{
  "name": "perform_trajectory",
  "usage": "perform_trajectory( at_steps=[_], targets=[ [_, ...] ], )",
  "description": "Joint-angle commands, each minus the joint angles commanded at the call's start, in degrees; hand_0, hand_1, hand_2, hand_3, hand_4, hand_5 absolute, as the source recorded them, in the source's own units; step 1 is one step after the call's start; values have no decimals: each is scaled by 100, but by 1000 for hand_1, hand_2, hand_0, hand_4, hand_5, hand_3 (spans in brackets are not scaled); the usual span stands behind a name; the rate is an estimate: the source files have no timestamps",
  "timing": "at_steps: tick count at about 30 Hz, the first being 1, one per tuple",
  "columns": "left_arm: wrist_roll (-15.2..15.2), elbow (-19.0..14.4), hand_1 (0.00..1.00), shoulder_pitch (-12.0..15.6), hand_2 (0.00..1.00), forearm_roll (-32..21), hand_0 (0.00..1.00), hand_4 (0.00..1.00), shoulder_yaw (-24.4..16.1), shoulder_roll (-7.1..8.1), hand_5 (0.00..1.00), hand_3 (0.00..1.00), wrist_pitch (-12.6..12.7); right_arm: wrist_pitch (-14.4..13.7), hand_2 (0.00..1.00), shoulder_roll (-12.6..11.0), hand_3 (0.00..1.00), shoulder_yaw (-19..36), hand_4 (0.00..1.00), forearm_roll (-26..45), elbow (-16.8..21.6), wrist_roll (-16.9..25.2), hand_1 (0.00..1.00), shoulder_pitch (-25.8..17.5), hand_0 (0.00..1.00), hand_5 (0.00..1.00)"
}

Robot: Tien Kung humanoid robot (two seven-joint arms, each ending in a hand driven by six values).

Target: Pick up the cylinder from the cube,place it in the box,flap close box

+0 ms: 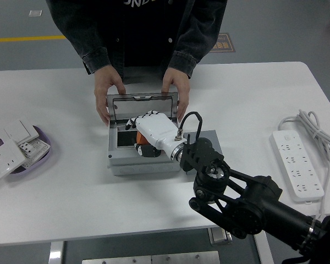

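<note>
Right robot hand (148,127) opens inside the box (154,159), fingers releasing the orange cylinder (143,141); person's hands (107,91) steady the lid (142,104).

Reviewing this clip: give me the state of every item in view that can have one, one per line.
Box: open, resting on the table.
Box lid: upright, held by the person's hands.
Right hand: reaching into the box, fingers opening, releasing the orange object.
Orange object: inside the box under the hand.
Power strip: lying flat, nothing plugged in.
Purple tray: holding wall switch plates.

Single head view: high on robot's side, looking forward and down over white table (60,187), moderately close.
</note>
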Motion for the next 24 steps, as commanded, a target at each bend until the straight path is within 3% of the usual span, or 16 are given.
perform_trajectory(
  at_steps=[1, 11, 16, 21, 24],
  targets=[
    [-3, 0, 665, 0, 585, -6, 638, 721, 5, 3, 304, 645, 0, -26, 728, 0, 781, 2, 832, 63, 0, 27, 732, -7, 895, 518],
    [-102, 0, 665, 16, 585, -217, 637, 722, 256, -28, 304, 644, -13, -409, 726, -31, 766, -32, 829, 1250, 48, 542, 725, -176, 886, 521],
    [-172, 0, 665, 35, 585, -379, 638, 721, 430, -30, 303, 643, -16, -607, 710, -349, 751, -63, 824, 2228, 505, 876, 707, -223, 860, 526],
    [-160, 0, 665, 60, 585, -352, 638, 721, 406, -20, 302, 643, -13, -758, 693, -719, 732, 123, 819, 3090, 1028, 854, 681, 116, 831, 522],
    [-149, 0, 665, 64, 585, -324, 638, 721, 387, -14, 302, 643, -14, -777, 693, -828, 732, 250, 819, 3481, 966, 797, 681, 454, 831, 522]
  ],
)
